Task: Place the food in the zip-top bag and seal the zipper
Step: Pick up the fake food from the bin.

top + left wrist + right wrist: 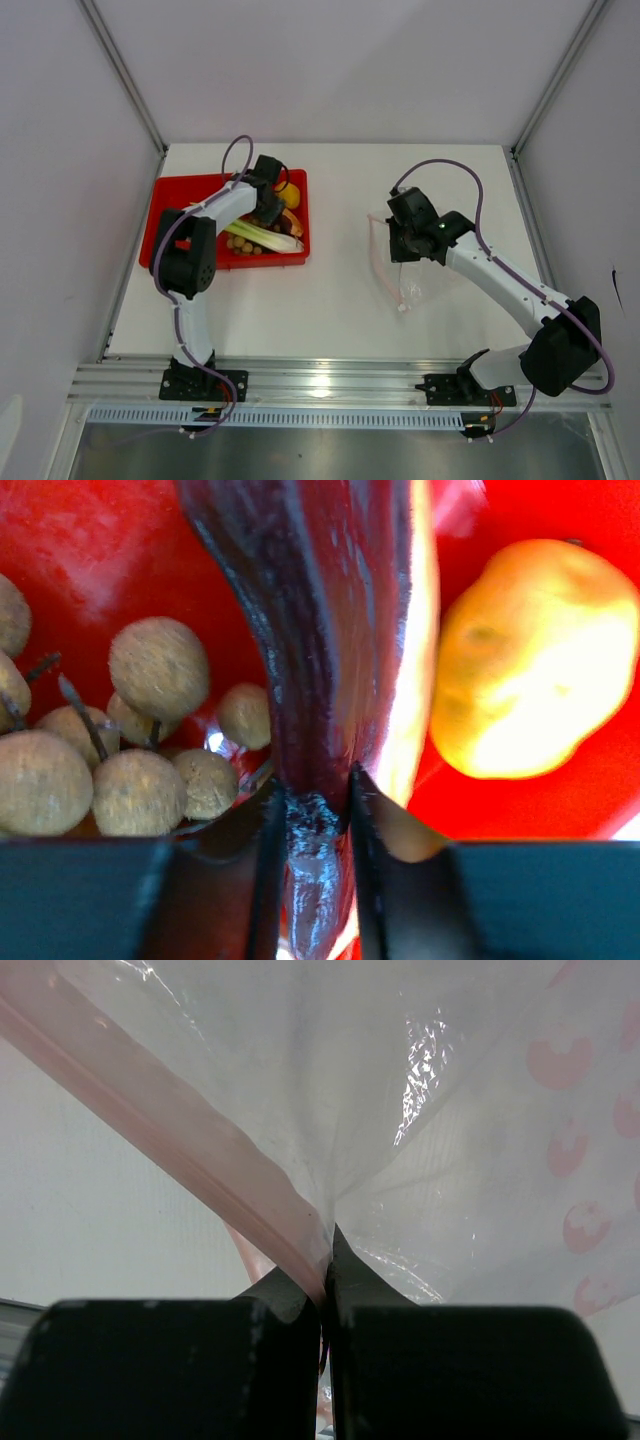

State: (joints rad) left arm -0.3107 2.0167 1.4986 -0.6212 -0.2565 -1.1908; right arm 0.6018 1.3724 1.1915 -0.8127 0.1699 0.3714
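Potato first: left pincer [315, 795] clamps purple-brown sweet potato [320, 630] in red tray [60, 540] for lifting; right pincer [328, 1250] pinches clear dotted bag [470, 1110] steady.

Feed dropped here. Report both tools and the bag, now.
Left tool clamped on sweet potato in red tray. Right tool shut on zip-top bag at zipper. No obstacle between tray and bag.

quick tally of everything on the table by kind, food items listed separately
red tray: 1
clear bag: 1
sweet potato: 1
yellow fruit: 1
berry bunch: 1
stalk bundle: 1 (single stalks too small to count)
total: 6
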